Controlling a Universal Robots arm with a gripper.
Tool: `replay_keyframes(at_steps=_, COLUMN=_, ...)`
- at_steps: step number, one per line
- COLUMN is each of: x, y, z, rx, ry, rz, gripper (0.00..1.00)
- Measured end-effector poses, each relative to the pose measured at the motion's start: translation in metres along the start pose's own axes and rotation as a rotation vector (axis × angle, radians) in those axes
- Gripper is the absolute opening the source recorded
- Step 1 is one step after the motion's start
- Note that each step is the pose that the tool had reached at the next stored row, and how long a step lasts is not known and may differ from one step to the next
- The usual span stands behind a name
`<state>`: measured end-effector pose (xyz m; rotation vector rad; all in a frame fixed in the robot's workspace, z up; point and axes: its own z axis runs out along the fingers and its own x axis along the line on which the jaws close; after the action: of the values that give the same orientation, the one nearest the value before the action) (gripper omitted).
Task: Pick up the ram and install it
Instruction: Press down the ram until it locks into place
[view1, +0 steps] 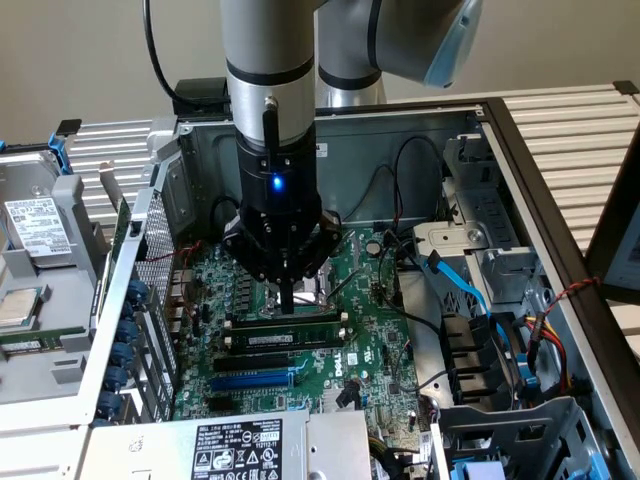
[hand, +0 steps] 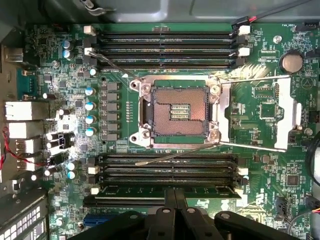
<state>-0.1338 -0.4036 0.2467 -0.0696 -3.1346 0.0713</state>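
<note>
The ram is a long green stick lying along one of the black memory slots just past the bare CPU socket. In the exterior view the ram shows a white label strip. My gripper hangs straight down over the motherboard, its two fingers pressed together. In the wrist view the gripper has its shut tips right over the middle of the ram's top edge. Whether the tips touch the stick is unclear. Nothing is held between the fingers.
A blue expansion slot lies beside the memory slots. More empty slots run on the socket's far side. The open socket lever sticks out. Blue cables and drive cages crowd the exterior view's right; the case walls close in all round.
</note>
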Motion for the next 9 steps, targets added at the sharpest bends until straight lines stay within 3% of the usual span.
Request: replay_keyframes(at_steps=9, x=0.028, y=-0.0012, z=0.0003, rx=0.0002, ry=0.0003, rz=0.003, gripper=0.11)
